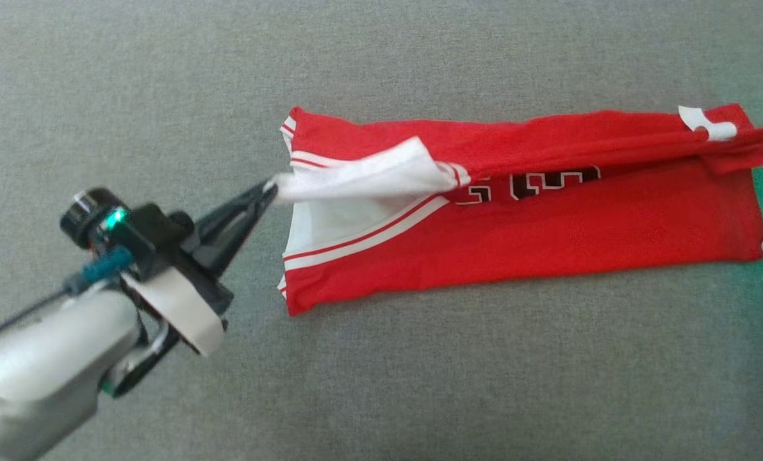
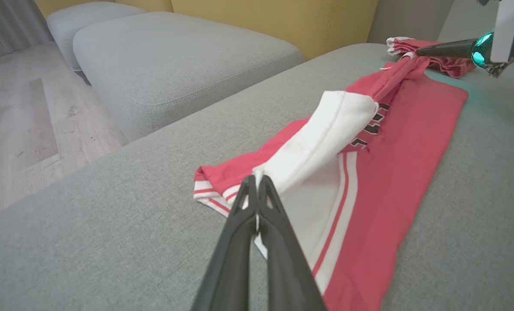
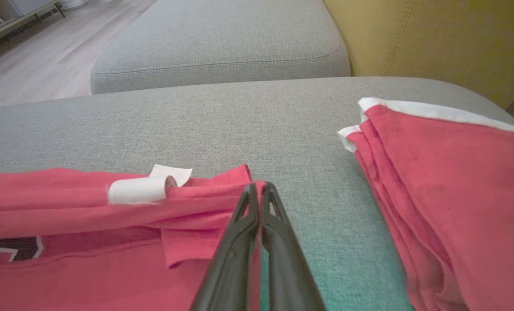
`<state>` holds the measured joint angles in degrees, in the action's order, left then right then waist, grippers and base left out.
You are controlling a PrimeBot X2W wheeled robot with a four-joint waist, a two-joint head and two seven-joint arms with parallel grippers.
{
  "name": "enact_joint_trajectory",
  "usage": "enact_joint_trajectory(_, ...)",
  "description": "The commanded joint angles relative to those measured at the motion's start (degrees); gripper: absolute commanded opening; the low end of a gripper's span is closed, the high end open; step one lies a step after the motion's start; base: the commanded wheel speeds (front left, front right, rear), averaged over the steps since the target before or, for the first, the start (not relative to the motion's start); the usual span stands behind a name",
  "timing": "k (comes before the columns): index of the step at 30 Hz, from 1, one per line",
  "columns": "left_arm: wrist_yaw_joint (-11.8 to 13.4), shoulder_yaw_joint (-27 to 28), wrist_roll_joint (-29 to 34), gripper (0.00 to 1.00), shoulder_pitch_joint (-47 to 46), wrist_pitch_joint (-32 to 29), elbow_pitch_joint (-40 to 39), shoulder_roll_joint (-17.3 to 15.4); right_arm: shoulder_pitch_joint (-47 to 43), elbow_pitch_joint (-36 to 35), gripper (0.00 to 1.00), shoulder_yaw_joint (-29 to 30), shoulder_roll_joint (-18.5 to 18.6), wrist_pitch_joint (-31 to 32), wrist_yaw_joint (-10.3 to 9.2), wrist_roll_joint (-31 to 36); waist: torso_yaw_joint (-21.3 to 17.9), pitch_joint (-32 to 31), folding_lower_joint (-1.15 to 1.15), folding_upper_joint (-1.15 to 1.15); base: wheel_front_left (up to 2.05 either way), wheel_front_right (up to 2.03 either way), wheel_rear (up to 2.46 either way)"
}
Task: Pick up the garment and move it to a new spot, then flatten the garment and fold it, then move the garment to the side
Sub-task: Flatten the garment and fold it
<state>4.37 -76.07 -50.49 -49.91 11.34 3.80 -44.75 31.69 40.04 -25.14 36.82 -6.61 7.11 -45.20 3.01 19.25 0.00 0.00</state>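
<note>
Left gripper (image 1: 271, 186): fingers pressed together, pinching the white flap at 1 end of the garment (image 1: 548, 224); right gripper (image 3: 259, 186): fingers likewise pressed together, pinching a red fold at the opposite end, just beside a curled white label (image 3: 138, 190). Garment: red jersey with white stripes, folded into a long band, lying on the grey cushion (image 1: 381, 371), stretched between the 2 grippers. Partly hidden: chest numerals (image 1: 551, 182), upper halves covered by the folded red edge; cut off at the right wrist view's edge: second red garment (image 3: 446, 185), apart from the first.

Grey cushion (image 1: 419, 384) carries the red garment (image 1: 548, 230) and a red cloth (image 3: 455, 194).
</note>
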Motion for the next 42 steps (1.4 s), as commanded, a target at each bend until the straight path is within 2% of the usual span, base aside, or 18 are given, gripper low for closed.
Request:
enact_joint_trajectory(1, 0.9, 2.7, 0.5, 0.00, 0.0, 0.9, -0.4, -1.6, -2.2, -1.7, 0.00, 1.2, 2.5, -0.6, 0.37, 0.7, 0.0, 0.0, 0.00, 0.00, 0.00, 0.00, 0.00)
enact_joint_trajectory(4, 1.5, 2.7, 1.0, 0.12, 2.0, 1.4, 0.5, -0.4, -4.4, -3.2, 0.00, 3.2, 1.8, -0.6, 0.37, 1.7, 0.0, 0.0, 0.00, 0.00, 0.00, 0.00, 0.00)
enact_joint_trajectory(5, 1.5, 2.7, 1.0, 0.12, 2.0, 1.4, 0.5, -0.4, -4.4, -3.2, 0.00, 3.2, 1.8, -0.6, 0.37, 1.7, 0.0, 0.0, 0.00, 0.00, 0.00, 0.00, 0.00)
enact_joint_trajectory(7, 1.7, 2.7, 1.6, 0.23, 3.1, 1.8, 1.8, 0.6, -5.9, -4.3, 0.00, 4.5, 1.3, -0.4, 0.37, 2.4, 0.0, -0.1, 0.00, 0.00, 0.00, 0.00, 0.00)
enact_joint_trajectory(9, 1.9, 2.7, 2.0, 0.24, 4.0, 2.2, 3.5, 2.0, -7.4, -5.3, 0.00, 6.0, 0.7, -0.1, 0.37, 3.0, -0.1, -0.3, 0.00, 0.00, 0.00, 0.00, 0.00)
enact_joint_trajectory(10, 2.2, 2.7, 2.2, 0.25, 4.4, 2.4, 4.4, 2.6, -8.1, -5.8, 0.09, 6.7, 0.3, 0.1, 0.37, 3.3, -0.1, -0.5, 0.00, 0.00, 0.00, 0.00, 0.00)
enact_joint_trajectory(11, 2.3, 2.8, 2.4, 0.29, 4.8, 2.6, 5.4, 3.3, -8.9, -6.4, 0.27, 7.4, -0.2, 0.3, 0.37, 3.6, -0.2, -0.7, 0.00, 0.00, 0.00, 0.00, 0.00)
enact_joint_trajectory(12, 2.7, 2.9, 2.4, 0.42, 5.3, 2.8, 6.3, 4.0, -9.8, -7.2, 0.54, 8.1, -0.6, 0.4, 0.37, 3.7, -0.2, -1.0, 0.00, 0.00, 0.00, 0.00, 0.00)
enact_joint_trajectory(13, 3.1, 3.2, 2.5, 0.87, 5.8, 3.0, 7.2, 4.7, -10.7, -7.9, 1.00, 8.9, -1.0, 0.5, 0.37, 3.7, -0.3, -1.2, 0.00, 0.00, 0.00, 0.00, 0.00)
enact_joint_trajectory(14, 3.6, 3.7, 2.5, 1.00, 6.4, 3.2, 7.9, 5.5, -11.6, -8.6, 1.00, 9.7, -1.3, 0.5, 0.37, 3.9, -0.3, -1.5, 0.00, 0.00, 0.00, 0.00, 0.00)
enact_joint_trajectory(17, 5.7, 6.1, 2.6, 1.00, 8.6, 3.5, 9.8, 7.6, -15.0, -11.4, 1.00, 12.5, -2.6, 0.3, 0.37, 4.5, -0.5, -2.7, 0.00, 0.00, 0.00, 0.00, 0.00)
enact_joint_trajectory(22, 10.6, 17.1, 5.8, 1.00, 15.9, 3.6, 7.3, 12.2, -21.1, -16.8, 1.00, 18.4, -6.3, 0.0, 0.37, 5.7, -0.6, -5.3, 0.00, 0.00, 0.00, 0.00, 0.00)
enact_joint_trajectory(27, 13.8, 27.7, 13.3, 1.00, 26.1, 3.6, 3.4, 17.6, -24.7, -20.3, 1.00, 24.7, -12.3, 1.4, 0.37, 7.6, 0.1, -8.4, 0.00, 0.00, 0.00, 0.00, 0.00)
enact_joint_trajectory(31, 15.7, 34.2, 20.8, 1.00, 33.7, 3.6, 0.2, 22.6, -23.5, -18.3, 1.00, 30.7, -16.5, 4.3, 0.37, 12.0, 2.1, -10.0, 0.00, 0.00, 0.00, 0.00, 0.00)
enact_joint_trajectory(35, 15.1, 38.9, 26.4, 1.00, 39.9, 3.6, -2.6, 27.5, -19.7, -13.3, 1.00, 38.0, -20.1, 7.2, 0.37, 16.4, 4.9, -10.8, 0.00, 0.00, 0.00, 0.00, 0.00)
enact_joint_trajectory(42, 11.4, 43.7, 34.1, 1.00, 45.6, 3.6, -5.2, 33.0, -12.4, -3.1, 1.00, 47.9, -21.6, 10.4, 0.37, 23.2, 8.8, -10.3, 0.00, 0.00, 0.00, 0.00, 0.00)
